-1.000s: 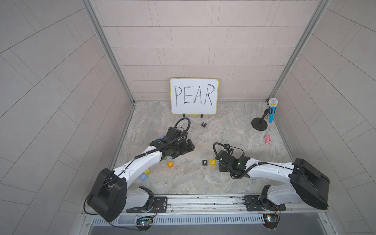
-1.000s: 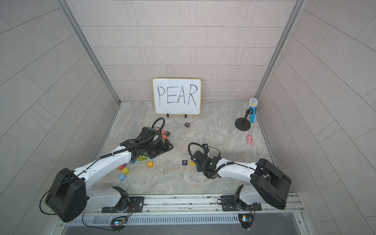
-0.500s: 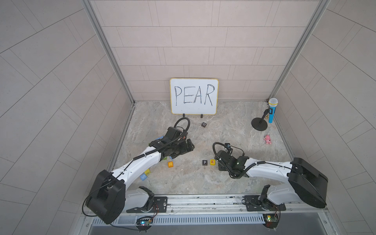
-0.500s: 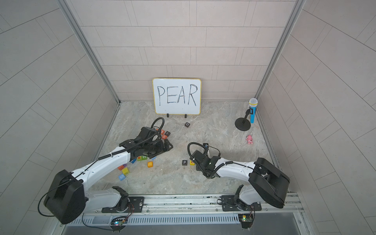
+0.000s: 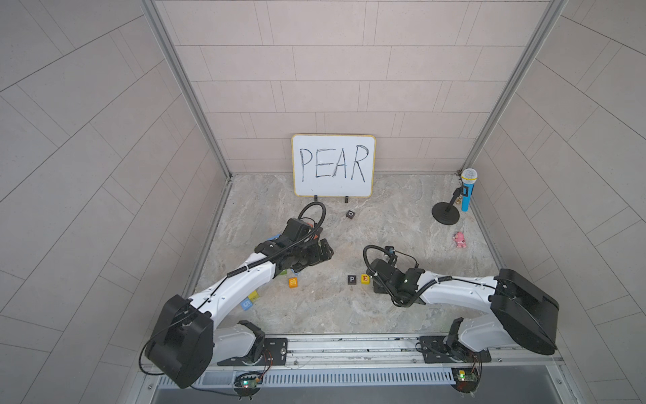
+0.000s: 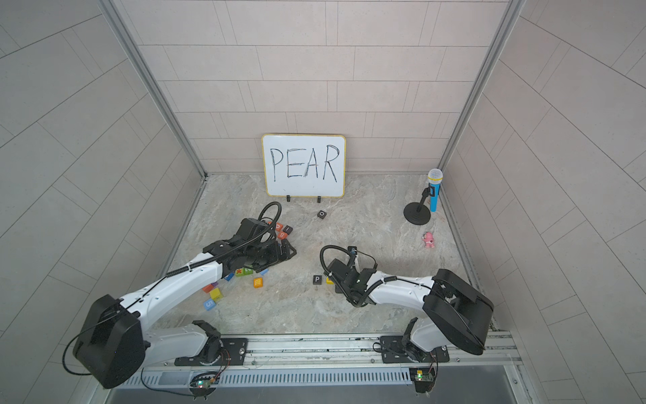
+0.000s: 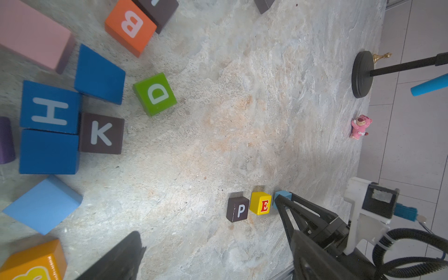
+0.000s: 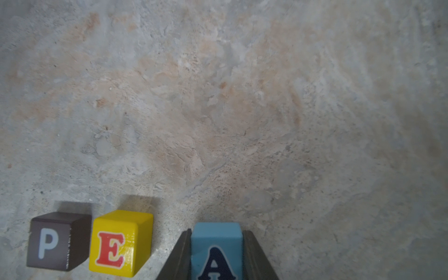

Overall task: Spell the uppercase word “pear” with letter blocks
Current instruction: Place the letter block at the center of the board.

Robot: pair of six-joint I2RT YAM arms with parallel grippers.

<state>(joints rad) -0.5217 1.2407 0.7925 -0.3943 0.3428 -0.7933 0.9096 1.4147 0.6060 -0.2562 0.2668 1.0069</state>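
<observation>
Right jaws grip A cube (image 8: 216, 238) just beside E cube (image 8: 120, 243), P cube (image 8: 56, 241) at E's other side; left jaws wide.

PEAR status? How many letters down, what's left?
Done: black cube with white P and yellow cube with red E sit side by side. In hand: right gripper shut on light blue cube with black A beside E. To do: release A, add the last letter; left gripper open over the spare cubes.

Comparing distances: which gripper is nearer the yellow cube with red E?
Right: right gripper beside the yellow E cube, gripping light blue A cube; left gripper far off over other blocks.
</observation>
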